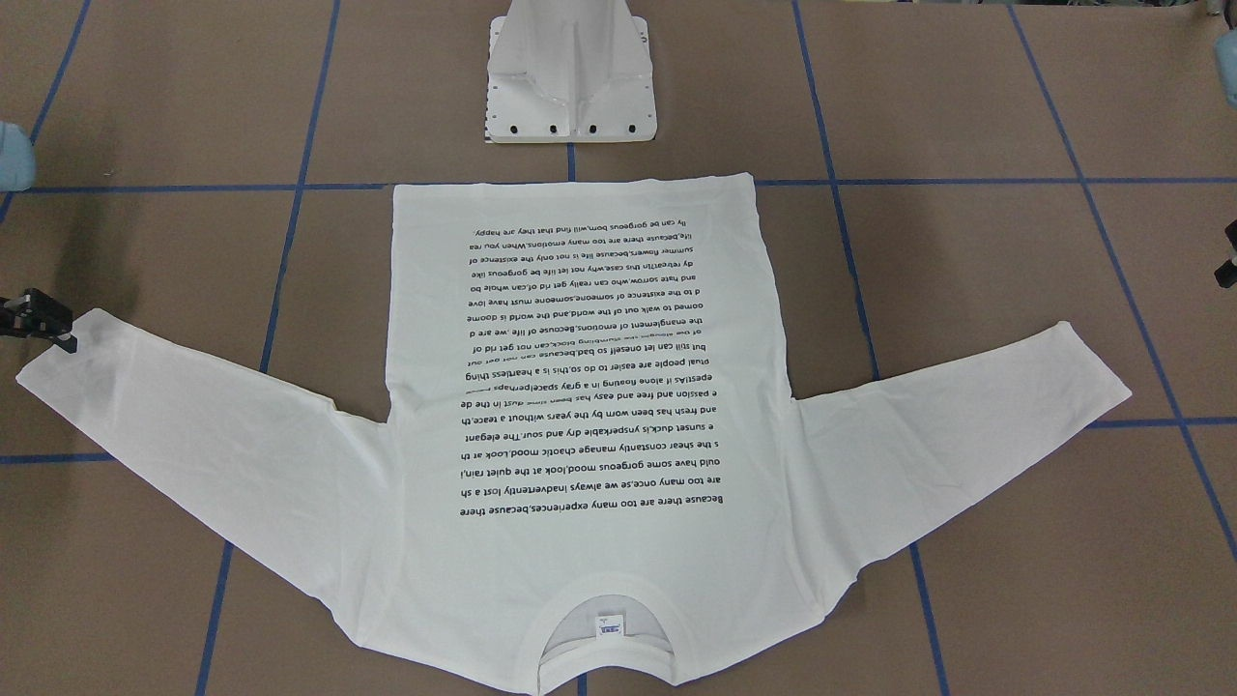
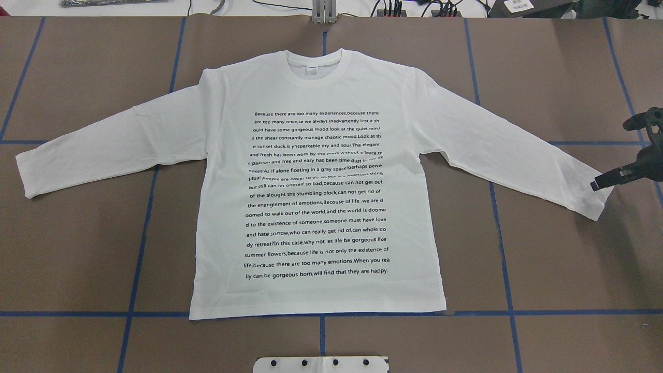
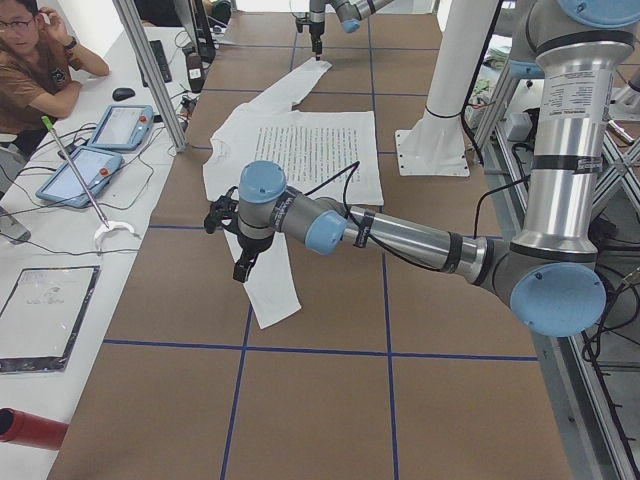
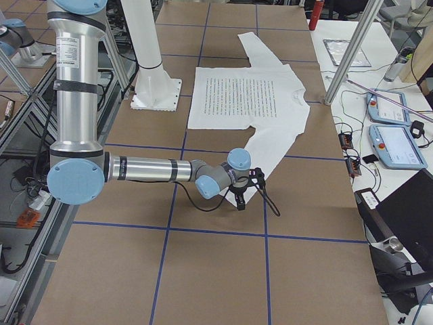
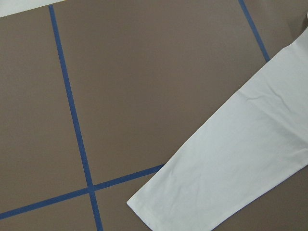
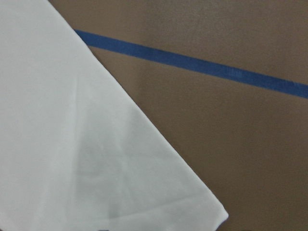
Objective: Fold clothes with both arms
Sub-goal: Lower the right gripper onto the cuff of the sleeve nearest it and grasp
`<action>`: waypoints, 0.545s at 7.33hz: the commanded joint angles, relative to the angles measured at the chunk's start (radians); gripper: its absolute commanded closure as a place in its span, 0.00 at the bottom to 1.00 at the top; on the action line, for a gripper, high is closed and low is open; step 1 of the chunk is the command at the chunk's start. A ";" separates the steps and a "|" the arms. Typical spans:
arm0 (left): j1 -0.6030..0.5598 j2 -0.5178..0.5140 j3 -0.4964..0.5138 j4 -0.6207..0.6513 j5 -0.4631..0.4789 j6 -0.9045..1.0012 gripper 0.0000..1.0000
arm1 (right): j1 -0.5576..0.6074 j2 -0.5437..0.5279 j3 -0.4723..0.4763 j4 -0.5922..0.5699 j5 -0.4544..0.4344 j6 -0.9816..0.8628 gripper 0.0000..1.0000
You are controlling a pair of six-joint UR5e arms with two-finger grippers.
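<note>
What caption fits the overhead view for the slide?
White long-sleeved shirt spread flat, print up, on the taped brown table; right gripper at one cuff.

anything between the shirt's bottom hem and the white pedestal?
No objects: only a bare strip of brown table cover crossed by blue tape separates the shirt from the pedestal. Clearest in the exterior front-facing view.

Our silver-tubed right arm [image 4: 145,169] reaches out low, its black right gripper [image 2: 595,185] pointing down; our silver-tubed left arm [image 3: 410,238] and black left gripper [image 3: 243,270] are held higher, also pointing down.
</note>
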 commanded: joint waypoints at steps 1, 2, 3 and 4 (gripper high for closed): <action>-0.002 0.000 -0.009 0.001 -0.001 -0.001 0.00 | -0.007 0.003 -0.026 -0.003 0.007 0.000 0.10; 0.000 0.000 -0.009 0.000 -0.001 -0.001 0.00 | -0.007 0.003 -0.036 -0.003 0.010 0.000 0.11; 0.000 0.000 -0.009 0.000 -0.001 -0.001 0.00 | -0.012 0.004 -0.036 -0.004 0.008 0.000 0.13; 0.000 0.000 -0.011 0.000 -0.001 -0.001 0.00 | -0.016 0.012 -0.046 -0.004 0.010 0.000 0.20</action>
